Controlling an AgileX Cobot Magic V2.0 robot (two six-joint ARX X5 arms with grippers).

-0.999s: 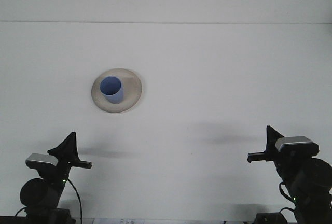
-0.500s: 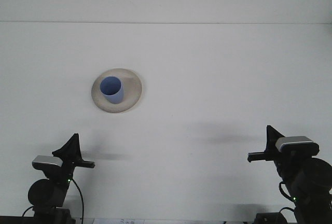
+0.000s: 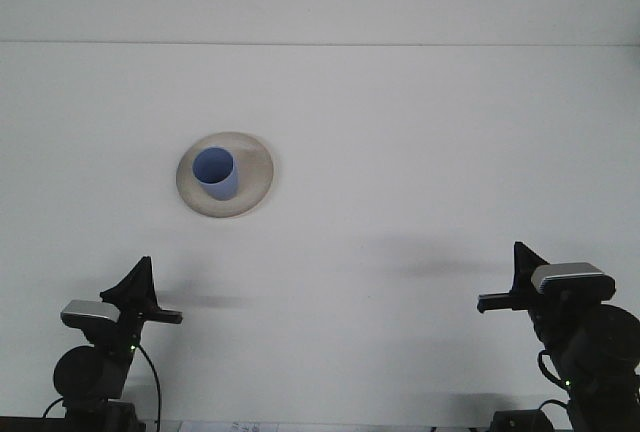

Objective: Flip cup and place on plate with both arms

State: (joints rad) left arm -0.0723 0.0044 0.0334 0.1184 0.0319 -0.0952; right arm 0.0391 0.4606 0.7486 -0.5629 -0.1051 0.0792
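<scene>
A blue cup (image 3: 215, 172) stands upright, mouth up, on a beige plate (image 3: 255, 167) left of centre on the white table. My left gripper (image 3: 142, 290) sits low at the near left edge, well in front of the plate and apart from it. At the near right edge my right gripper (image 3: 514, 277) is higher, far from the cup. Neither gripper holds anything.
The white table (image 3: 420, 152) stretches from the near edge to a back line near the top of the view. Shadows of the two arms fall on the table just beyond each gripper.
The left arm has dropped a little lower and shifted slightly to the right since a second ago. The right arm, cup and plate have not moved.
</scene>
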